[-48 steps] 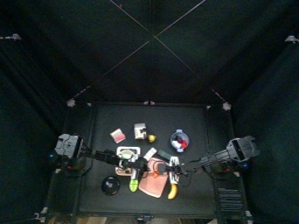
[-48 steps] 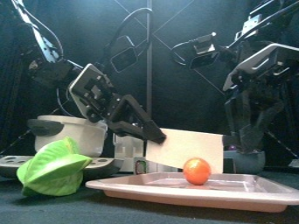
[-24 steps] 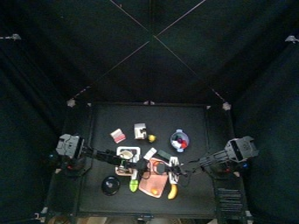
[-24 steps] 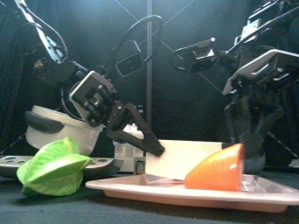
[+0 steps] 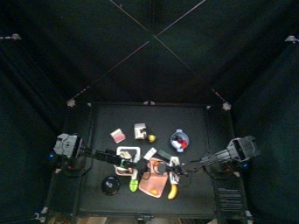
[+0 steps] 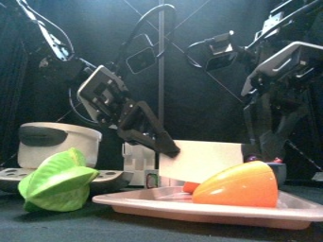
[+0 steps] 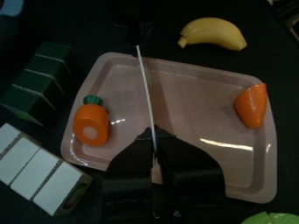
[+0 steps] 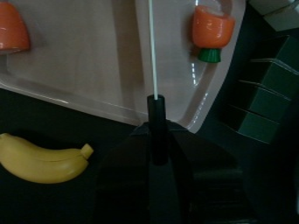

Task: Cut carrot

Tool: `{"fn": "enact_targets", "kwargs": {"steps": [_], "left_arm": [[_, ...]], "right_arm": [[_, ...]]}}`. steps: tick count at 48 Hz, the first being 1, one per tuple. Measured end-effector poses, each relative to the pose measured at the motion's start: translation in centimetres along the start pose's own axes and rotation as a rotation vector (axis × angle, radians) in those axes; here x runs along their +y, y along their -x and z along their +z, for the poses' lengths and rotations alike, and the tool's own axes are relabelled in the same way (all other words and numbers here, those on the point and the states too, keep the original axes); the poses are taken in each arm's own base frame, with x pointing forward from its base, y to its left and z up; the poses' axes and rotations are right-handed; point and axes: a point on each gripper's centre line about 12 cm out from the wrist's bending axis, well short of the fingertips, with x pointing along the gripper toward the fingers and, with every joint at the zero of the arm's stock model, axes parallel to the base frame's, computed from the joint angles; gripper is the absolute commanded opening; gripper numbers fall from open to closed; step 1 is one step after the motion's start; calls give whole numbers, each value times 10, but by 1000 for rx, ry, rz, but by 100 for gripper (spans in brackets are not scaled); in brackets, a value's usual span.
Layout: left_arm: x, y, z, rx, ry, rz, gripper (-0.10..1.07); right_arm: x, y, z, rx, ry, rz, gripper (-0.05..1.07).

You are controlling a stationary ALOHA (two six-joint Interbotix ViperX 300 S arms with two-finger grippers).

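Note:
The carrot lies in two pieces on a pink tray [image 7: 193, 131]. The leafy-topped piece [image 7: 91, 121] is on one side and the plain orange piece [image 7: 250, 101] on the other, far apart. My left gripper [image 7: 155, 162] is shut on a knife whose thin blade [image 7: 142, 87] stands edge-on over the tray between the pieces. In the right wrist view my right gripper [image 8: 155, 118] is shut on a black knife handle, with a thin blade [image 8: 153, 44] also running between the top piece [image 8: 211, 26] and the orange piece [image 8: 10, 26]. The front view shows the orange piece [image 6: 236, 184] lying before a white blade [image 6: 209, 159].
A yellow banana [image 7: 214, 33] lies on the table beside the tray [image 5: 156, 185]. A green leafy toy [image 6: 57, 180] and a white pot [image 6: 57, 142] stand at the front left. Black and white blocks [image 7: 35, 79] border the tray's back side.
The orange piece at the tray's front tipped up, then settled flat on its side. The left gripper dipped with its blade, then rose again.

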Motion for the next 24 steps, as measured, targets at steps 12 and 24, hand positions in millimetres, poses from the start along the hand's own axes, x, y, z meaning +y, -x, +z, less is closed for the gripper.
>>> {"fn": "enact_targets", "kwargs": {"steps": [12, 24], "left_arm": [[-1, 5, 9, -26, -12, -4, 37], [-1, 5, 9, -26, -11, -4, 37]], "right_arm": [[2, 5, 0, -5, 5, 2, 47], [1, 7, 3, 3, 3, -6, 47]]}}
